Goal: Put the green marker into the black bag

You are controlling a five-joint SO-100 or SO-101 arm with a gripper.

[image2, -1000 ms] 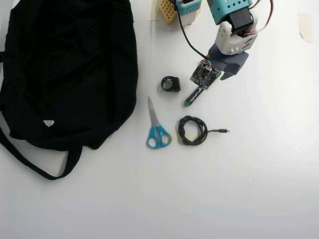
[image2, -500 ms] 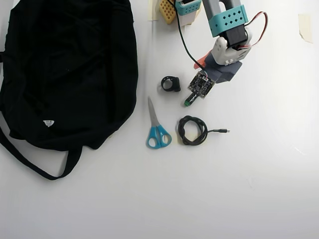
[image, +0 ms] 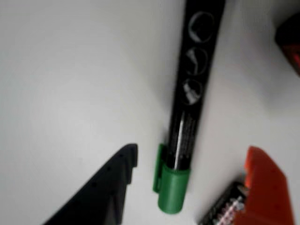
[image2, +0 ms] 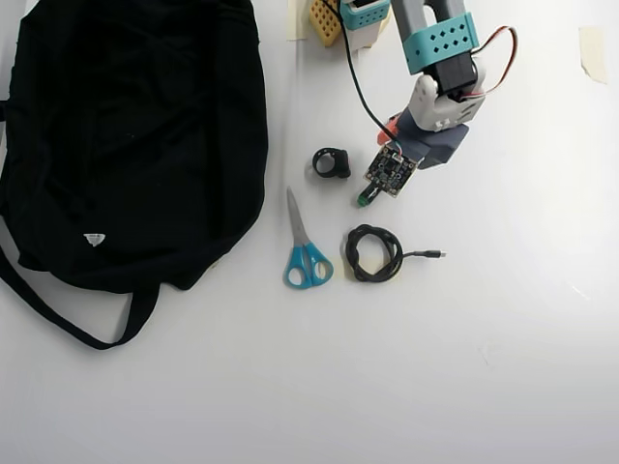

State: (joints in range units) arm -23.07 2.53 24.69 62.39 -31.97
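— Green marker (image: 183, 136) lies flat on the white worktop (image2: 503, 338), between the tool's (image: 190, 180) spread black and orange fingers, untouched by either.

— And overhead?

— Only its green tip (image2: 365, 199) shows under the arm; the black bag (image2: 126, 135) sits well apart, left.

The arm (image2: 440, 43) reaches down from twelve o'clock in the overhead view, wrist bent low toward the table. The tool (image: 190, 180) is spread wide, black finger (image: 105, 192) at seven o'clock, orange finger (image: 265, 187) at five.
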